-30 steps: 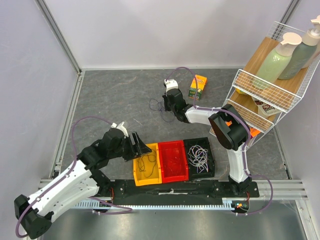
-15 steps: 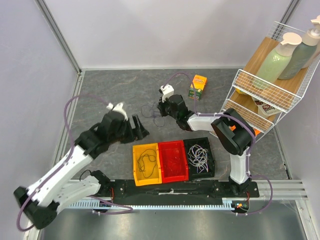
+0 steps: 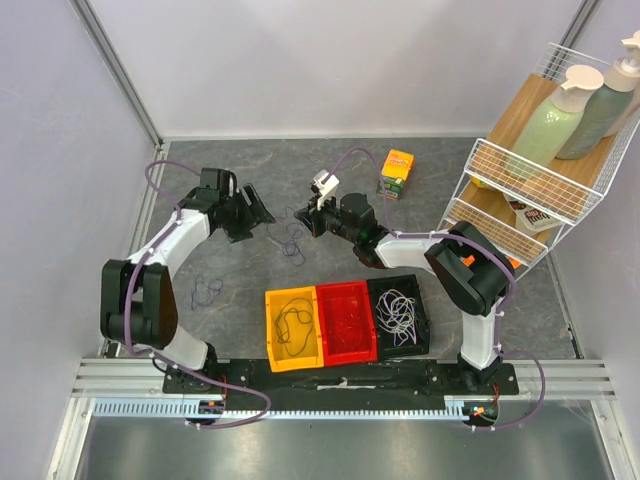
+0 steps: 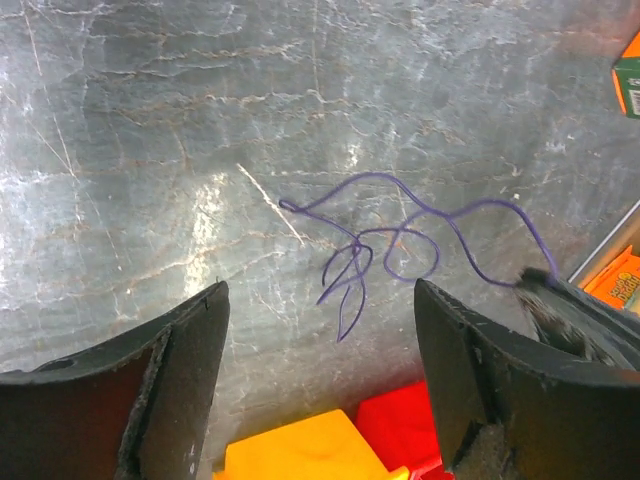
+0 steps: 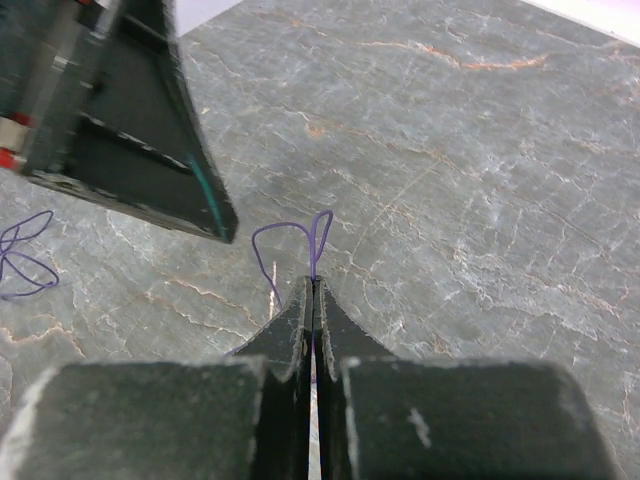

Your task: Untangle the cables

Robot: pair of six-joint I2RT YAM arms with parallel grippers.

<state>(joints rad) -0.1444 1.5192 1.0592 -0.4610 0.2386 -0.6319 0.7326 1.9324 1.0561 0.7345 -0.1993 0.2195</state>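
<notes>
Right fingers (image 5: 287, 322) clenched on purple cable (image 4: 358, 243); left fingers (image 4: 180, 380) spread wide, its loops lying clear of the yellow bin (image 4: 300, 452)

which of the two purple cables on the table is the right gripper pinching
The purple cable between the grippers: its end runs into the shut right gripper. The other purple cable lies loose beside the left arm, untouched.
</notes>
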